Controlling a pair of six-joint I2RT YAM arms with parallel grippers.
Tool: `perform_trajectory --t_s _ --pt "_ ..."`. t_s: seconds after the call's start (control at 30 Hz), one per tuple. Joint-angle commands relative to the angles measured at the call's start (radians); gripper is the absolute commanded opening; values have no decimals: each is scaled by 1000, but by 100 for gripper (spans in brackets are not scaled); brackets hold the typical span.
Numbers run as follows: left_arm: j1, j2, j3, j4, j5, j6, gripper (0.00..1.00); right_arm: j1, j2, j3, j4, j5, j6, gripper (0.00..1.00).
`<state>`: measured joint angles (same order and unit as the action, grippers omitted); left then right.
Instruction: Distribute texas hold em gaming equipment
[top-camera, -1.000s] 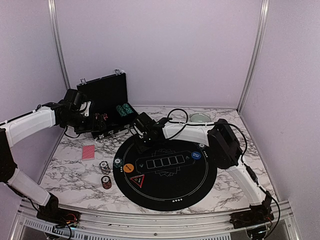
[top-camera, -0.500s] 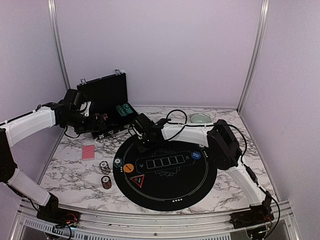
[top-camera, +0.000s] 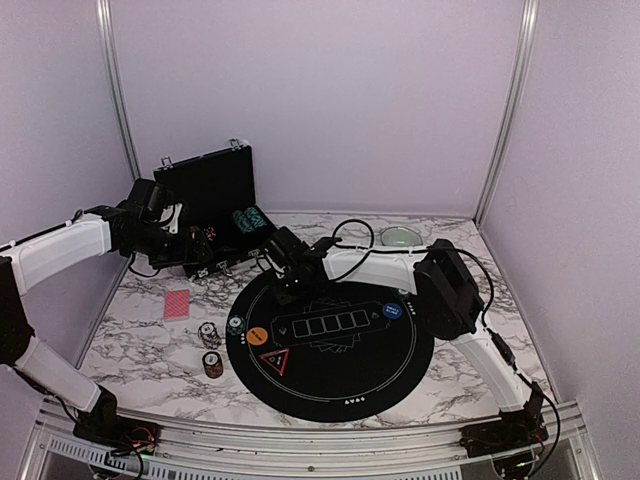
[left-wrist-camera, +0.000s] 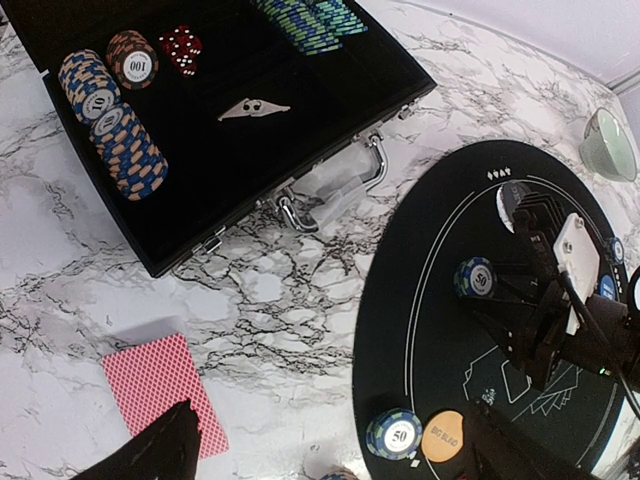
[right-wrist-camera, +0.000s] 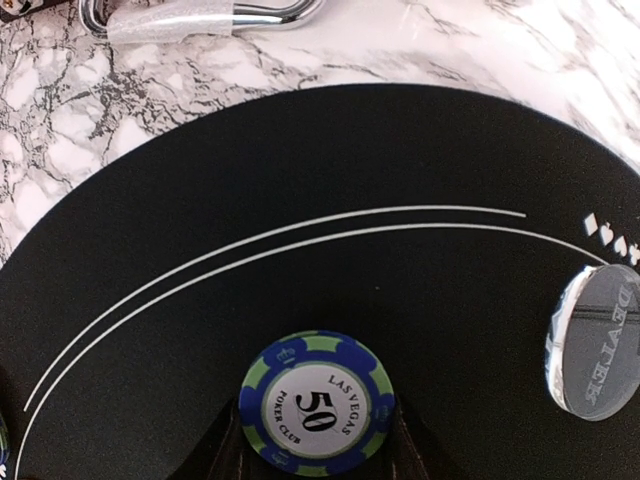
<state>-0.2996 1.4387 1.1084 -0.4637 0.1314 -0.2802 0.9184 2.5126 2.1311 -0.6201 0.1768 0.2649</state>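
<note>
Top: left gripper (top-camera: 172, 228) by open black hard case (top-camera: 215, 188), right gripper (top-camera: 284, 284) low on round black felt mat (top-camera: 340, 372), far-left rim
Left wrist: left jaws wide apart, empty, pinkish-red card deck (left-wrist-camera: 160, 390) below
Right wrist: right jaws closed around blue-green striped poker chip (right-wrist-camera: 316, 402), which rests on the mat

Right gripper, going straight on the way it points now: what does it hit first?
The blue-green 50 chip, flanked by the fingers of the right gripper, then likely the black mat under it; depth is unclear.

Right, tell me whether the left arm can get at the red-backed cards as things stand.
Probably yes: the red-backed cards lie bare on the marble just ahead of the open left gripper, with nothing between.
</note>
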Motion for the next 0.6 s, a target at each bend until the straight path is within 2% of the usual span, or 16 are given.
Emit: perform_trajectory --t_s 0.0,0.57 --pt "7 -20 -9 23 12 10 92 -18 41 19 10 17 -6 29" --pt "9 -9 -10 24 15 11 92 -106 130 119 58 19 -69 29"
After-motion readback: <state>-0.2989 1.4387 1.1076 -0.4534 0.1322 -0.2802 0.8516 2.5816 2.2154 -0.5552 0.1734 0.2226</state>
